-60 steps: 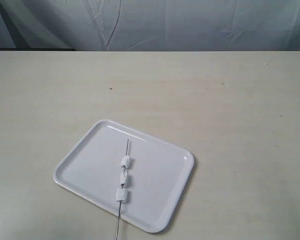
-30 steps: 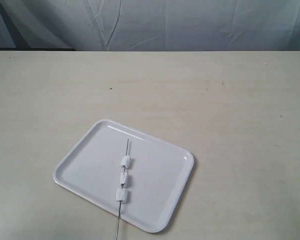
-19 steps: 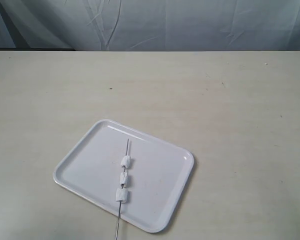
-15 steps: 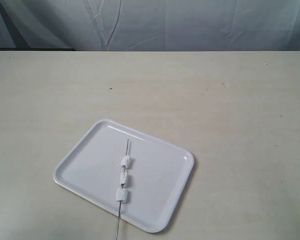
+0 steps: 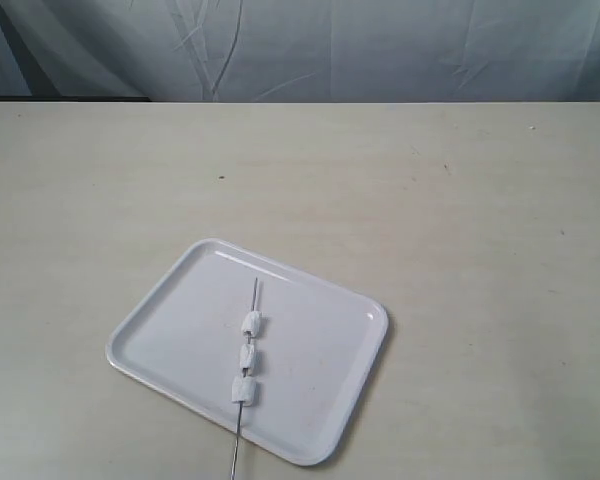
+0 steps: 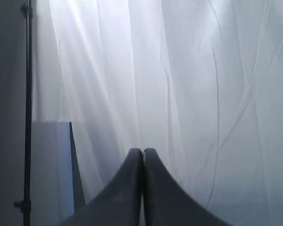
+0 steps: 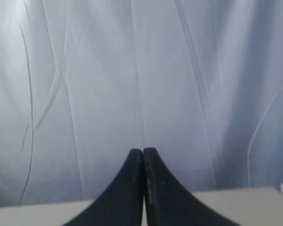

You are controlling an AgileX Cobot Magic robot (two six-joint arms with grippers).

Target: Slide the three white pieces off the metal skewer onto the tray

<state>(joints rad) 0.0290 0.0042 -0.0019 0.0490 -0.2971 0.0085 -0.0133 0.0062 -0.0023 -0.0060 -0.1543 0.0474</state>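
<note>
Nothing started. The metal skewer (image 5: 239, 440) lies flat across the tray (image 5: 175, 335), and the three white pieces (image 5: 247, 355) are threaded on it in a row with small gaps, all over the tray floor. The bare tip points into the tray and the other end overhangs the near rim toward the frame edge. My read is that's deliberate: the overhang gives a grab point clear of the pieces, and anything pushed off the tip drops inside the rim. The left gripper (image 6: 142, 155) and right gripper (image 7: 143, 154) both have their fingers pressed together with nothing between them. Both are rising, aimed at the curtain (image 5: 380, 50), and neither shows in the exterior view. The tray sits angled on a plain beige table (image 5: 460, 200), matte with a few dark specks and otherwise bare around the tray. A pale, wrinkled drape is behind it, and a dark stand pole (image 6: 27, 113) shows in the left wrist view. Likely next: open one gripper and come down on the overhanging end.
</note>
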